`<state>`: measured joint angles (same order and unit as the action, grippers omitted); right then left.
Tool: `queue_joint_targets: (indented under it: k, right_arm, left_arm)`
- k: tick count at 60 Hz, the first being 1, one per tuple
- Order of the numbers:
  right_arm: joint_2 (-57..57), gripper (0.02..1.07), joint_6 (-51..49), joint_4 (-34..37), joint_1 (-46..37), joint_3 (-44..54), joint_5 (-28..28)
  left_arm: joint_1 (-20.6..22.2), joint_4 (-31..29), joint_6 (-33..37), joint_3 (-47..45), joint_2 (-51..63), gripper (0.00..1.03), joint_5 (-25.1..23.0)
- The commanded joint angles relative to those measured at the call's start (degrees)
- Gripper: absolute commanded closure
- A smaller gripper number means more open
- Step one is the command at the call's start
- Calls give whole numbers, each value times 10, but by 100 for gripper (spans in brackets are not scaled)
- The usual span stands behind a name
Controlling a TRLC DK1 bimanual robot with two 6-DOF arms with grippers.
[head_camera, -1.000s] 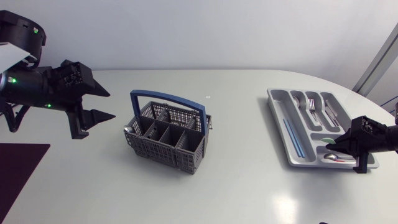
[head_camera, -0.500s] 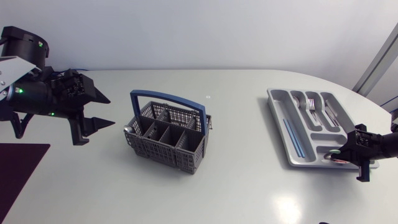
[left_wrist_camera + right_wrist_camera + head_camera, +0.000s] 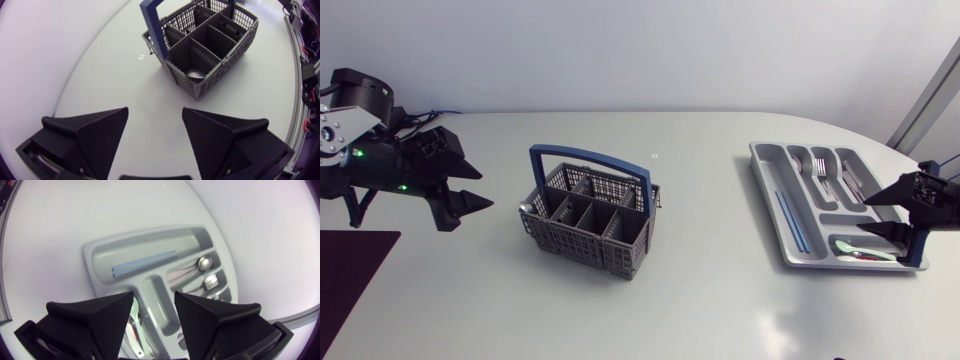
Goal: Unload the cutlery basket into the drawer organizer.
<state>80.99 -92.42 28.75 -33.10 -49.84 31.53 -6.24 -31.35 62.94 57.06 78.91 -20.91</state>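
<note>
Cutlery in grey drawer organizer

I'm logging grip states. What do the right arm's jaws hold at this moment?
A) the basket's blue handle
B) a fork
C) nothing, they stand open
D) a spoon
C: the right gripper has its jaws spread apart at the edge of the drawer organizer, with no cutlery between them in either the head or the right wrist view.

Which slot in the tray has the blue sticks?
The longest slot, on the tray's side nearest the basket, holds the blue sticks; forks and spoons lie in shorter slots.
</note>
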Motion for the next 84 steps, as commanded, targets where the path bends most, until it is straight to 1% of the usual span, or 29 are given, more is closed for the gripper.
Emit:
queue_joint_targets:
  k: [1,7,9,11,13,16,20,23,28,34,47,52,56,65,75,84]
  right_arm:
    - [-67,37,81,17,59,53,7]
    - [-134,37,184,10,168,96,-1]
    - [-149,37,217,3,204,106,-11]
    - [-163,37,252,-13,245,119,-27]
    - [-177,37,315,-42,306,131,-47]
    - [-181,37,371,-72,369,141,-72]
    - [-167,37,436,-112,445,142,-106]
    - [-152,37,470,-134,487,139,-125]
    - [-101,37,529,-170,560,116,-149]
    - [-50,37,565,-192,604,91,-162]
    - [32,37,601,-218,631,51,-165]
    - [44,37,602,-221,632,48,-165]
    - [54,37,602,-222,630,42,-166]
    - [61,37,602,-222,603,32,-167]
    - [63,37,598,-229,568,28,-166]
    - [69,37,590,-229,538,26,-167]
  left_arm:
    - [-6,5,-36,6,35,28,-15]
    - [-1,19,-55,7,64,28,-17]
    - [3,20,-55,6,70,28,-19]
    - [9,22,-60,6,76,28,-21]
    - [18,27,-66,5,82,28,-21]
    - [25,38,-73,5,88,28,-21]
    - [33,51,-81,3,93,28,-21]
    - [37,53,-84,5,96,28,-21]
    - [47,64,-89,3,101,28,-21]
    - [54,65,-93,2,106,28,-21]
    - [83,68,-99,-15,103,28,-21]
    - [95,68,-99,-19,100,28,-21]
    - [112,68,-106,-26,96,28,-21]
    - [155,68,-124,-38,84,28,-20]
    - [202,84,-149,-42,85,28,-15]
    - [229,105,-175,-37,90,28,-7]
